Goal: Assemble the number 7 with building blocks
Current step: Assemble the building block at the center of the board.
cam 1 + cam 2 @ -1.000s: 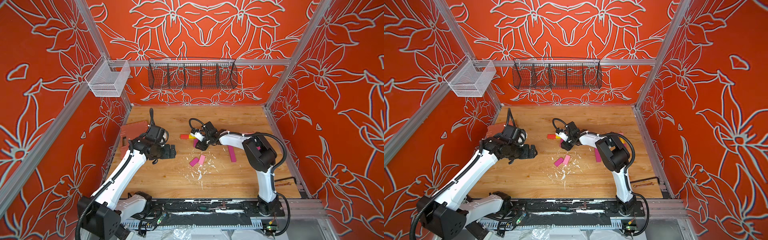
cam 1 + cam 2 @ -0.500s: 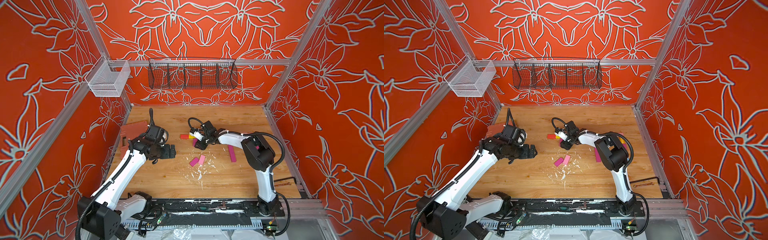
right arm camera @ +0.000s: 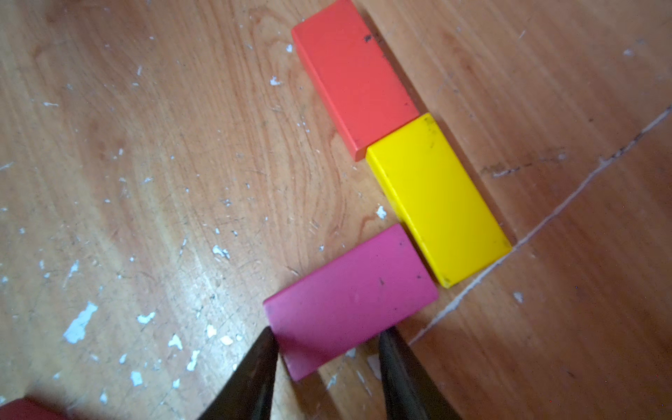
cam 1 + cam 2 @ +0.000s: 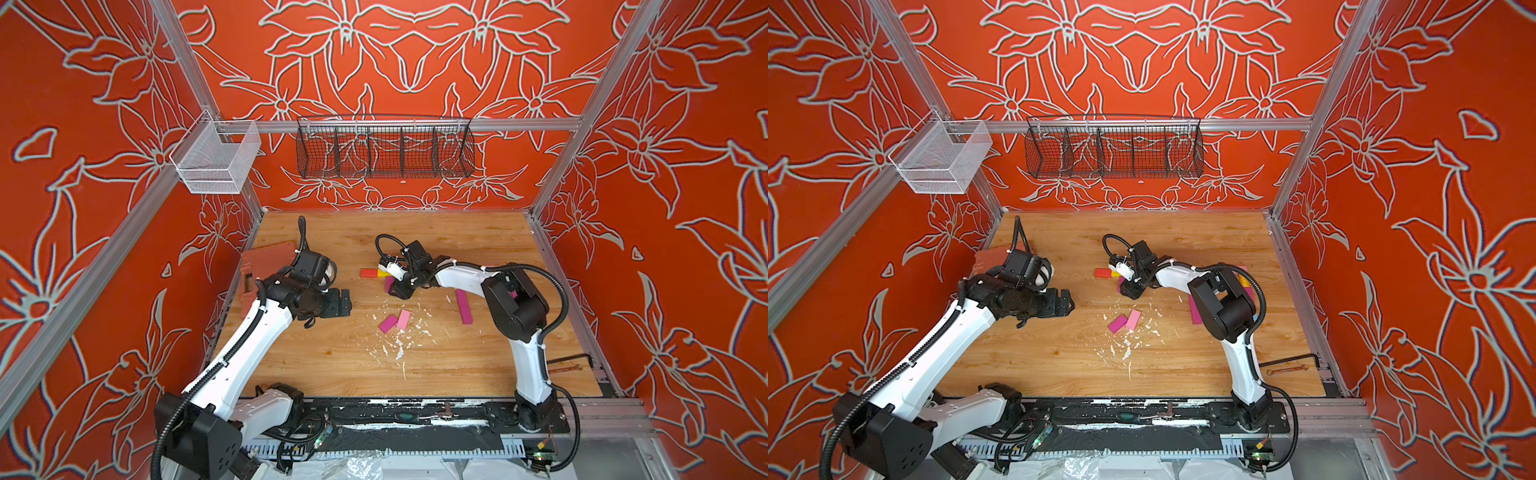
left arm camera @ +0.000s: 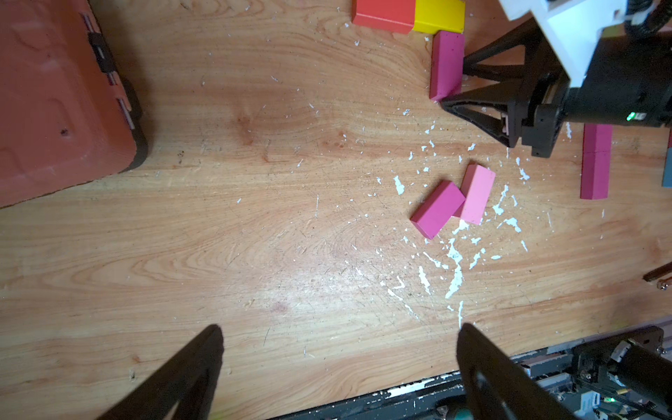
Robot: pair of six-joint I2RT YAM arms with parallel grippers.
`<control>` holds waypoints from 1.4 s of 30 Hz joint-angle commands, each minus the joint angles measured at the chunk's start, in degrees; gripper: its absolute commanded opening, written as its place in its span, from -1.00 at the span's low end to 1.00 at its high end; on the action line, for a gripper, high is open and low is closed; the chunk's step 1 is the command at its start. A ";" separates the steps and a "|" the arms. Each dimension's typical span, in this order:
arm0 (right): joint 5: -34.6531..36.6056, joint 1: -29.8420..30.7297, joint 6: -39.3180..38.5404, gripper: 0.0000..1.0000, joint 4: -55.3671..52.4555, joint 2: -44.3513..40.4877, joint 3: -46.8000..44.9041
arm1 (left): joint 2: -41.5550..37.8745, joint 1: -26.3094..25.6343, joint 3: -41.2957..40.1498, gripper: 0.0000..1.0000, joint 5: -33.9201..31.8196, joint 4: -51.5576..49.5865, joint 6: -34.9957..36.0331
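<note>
Entry: number 7 (image 4: 379,273), partial.
- Bar: red block (image 3: 354,78) and yellow block (image 3: 436,200), end to end.
- Stem: I see the magenta block (image 3: 351,298) flat on the surface (image 4: 332,357), touching the yellow block's side.
- Right claw (image 3: 329,332): narrow, tips pushing against the magenta block's long side and near corner.
- Left claw (image 5: 338,334): wide, empty, near the tool case (image 5: 54,91).

A robotics lab test cell, seen from above. Aluminium frame rails (image 4: 374,124) box in a wooden tabletop (image 4: 332,357), with orange floral-print panels (image 4: 665,166) on the left, far and right sides. A white-and-black left robot arm (image 4: 249,332) and right robot arm (image 4: 528,365) stand on a black base rail (image 4: 374,419) at the near edge, amid loose cables (image 4: 291,440). A black wire basket (image 4: 384,151) and a white mesh basket (image 4: 212,166) hang from the frame.
</note>
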 commanded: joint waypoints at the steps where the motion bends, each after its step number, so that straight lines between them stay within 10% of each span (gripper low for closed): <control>1: -0.50 -0.11 -1.00 0.02 -3.83 2.39 -0.37 | 0.07 0.48 -0.50 0.95 0.42 -0.49 0.51; 19: -1.07 -3.39 10.64 0.42 -3.02 -19.11 -9.31 | 8.07 -6.86 -3.50 0.95 6.87 9.47 -7.46; 29: 2.07 -3.39 16.71 -0.20 -3.71 -11.37 -6.63 | 12.08 -11.10 -5.55 0.95 1.97 14.32 -12.63; 42: -0.19 -2.31 19.39 -0.26 -0.91 -3.82 -4.32 | 10.86 -11.39 -7.01 0.95 0.80 13.36 -10.54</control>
